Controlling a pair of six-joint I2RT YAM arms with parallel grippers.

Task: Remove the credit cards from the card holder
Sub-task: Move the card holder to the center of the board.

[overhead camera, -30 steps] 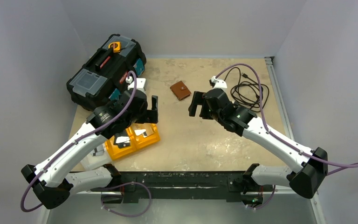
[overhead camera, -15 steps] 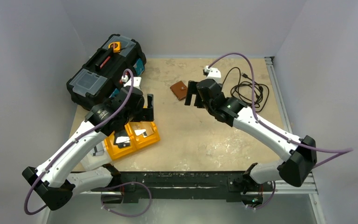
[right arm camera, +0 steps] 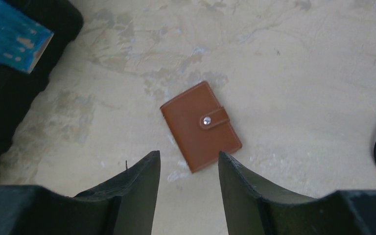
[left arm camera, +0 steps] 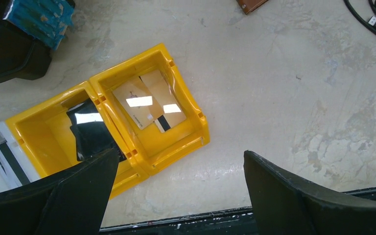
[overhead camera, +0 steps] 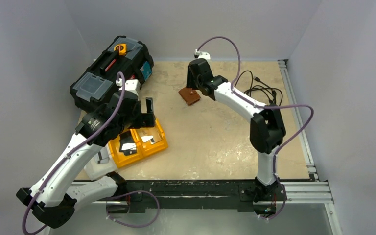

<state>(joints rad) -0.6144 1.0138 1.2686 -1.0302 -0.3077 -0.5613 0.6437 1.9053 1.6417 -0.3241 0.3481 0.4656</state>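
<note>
Card holder (right arm camera: pixel 200 126), brown, snap fastened, flat on table (right arm camera: pixel 298 73): best straddled across its 2 long edges by right gripper (right arm camera: pixel 188 160), parted and empty; left gripper (left arm camera: pixel 178 164) released.

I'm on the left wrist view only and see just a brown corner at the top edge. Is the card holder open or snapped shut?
Observer: Snapped shut. The card holder lies flat on the table with its snap tab fastened.
Operator: Where is the right gripper?
Observer: The right gripper hangs by the card holder, on its far side, fingers pointing down towards it.
Operator: Is it gripping anything?
Observer: No. Its wrist view shows the jaws partly apart with nothing between them. They do not touch the card holder.
</note>
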